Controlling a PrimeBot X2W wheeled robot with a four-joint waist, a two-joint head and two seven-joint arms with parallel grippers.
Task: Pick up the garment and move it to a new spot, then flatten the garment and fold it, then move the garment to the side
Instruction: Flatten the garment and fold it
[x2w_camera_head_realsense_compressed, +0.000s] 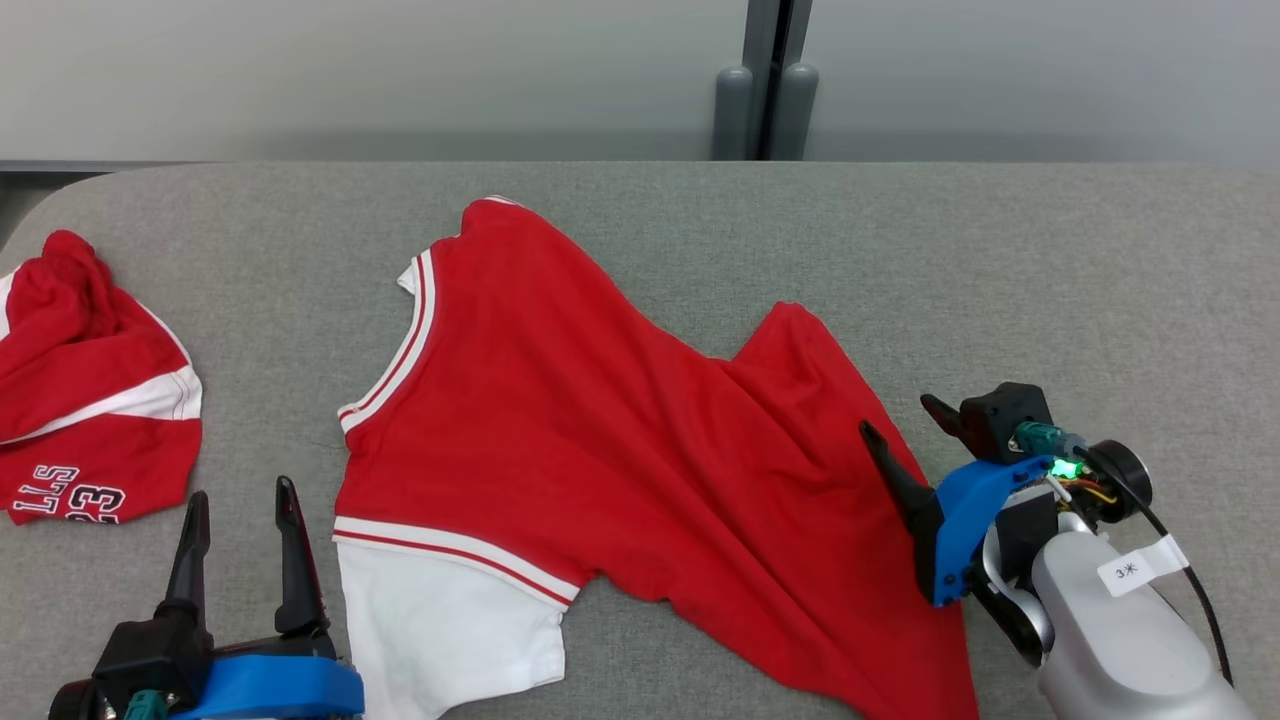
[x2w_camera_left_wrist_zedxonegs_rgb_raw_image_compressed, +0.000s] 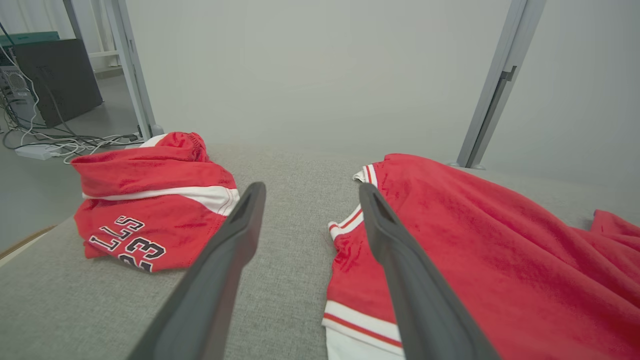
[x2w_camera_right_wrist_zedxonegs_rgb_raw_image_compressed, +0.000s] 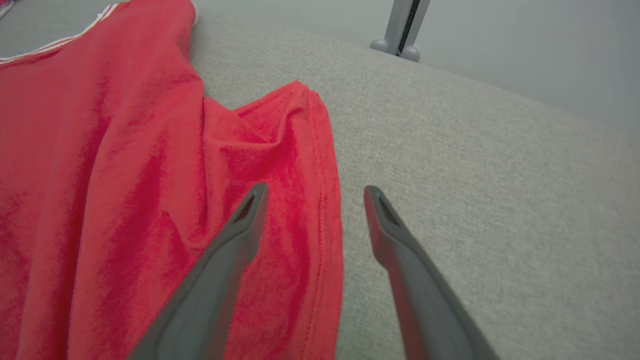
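a red shirt (x2w_camera_head_realsense_compressed: 600, 430) is spread on a table (x2w_camera_head_realsense_compressed: 950, 260), seemingly for flattening. left gripper (x2w_camera_head_realsense_compressed: 241, 490) and right gripper (x2w_camera_head_realsense_compressed: 898, 415) are held wide open, empty.

Right claw (x2w_camera_right_wrist_zedxonegs_rgb_raw_image_compressed: 315, 190) (jaws apart) straddles the hem of the red garment (x2w_camera_right_wrist_zedxonegs_rgb_raw_image_compressed: 125, 175).

Red and white on grey
The garment (x2w_camera_head_realsense_compressed: 600, 430) is red with white sleeve and striped red-white trim; the bundled jersey (x2w_camera_head_realsense_compressed: 90, 400) is red, white-banded, with black numerals; the table (x2w_camera_head_realsense_compressed: 900, 260) is flecked grey.
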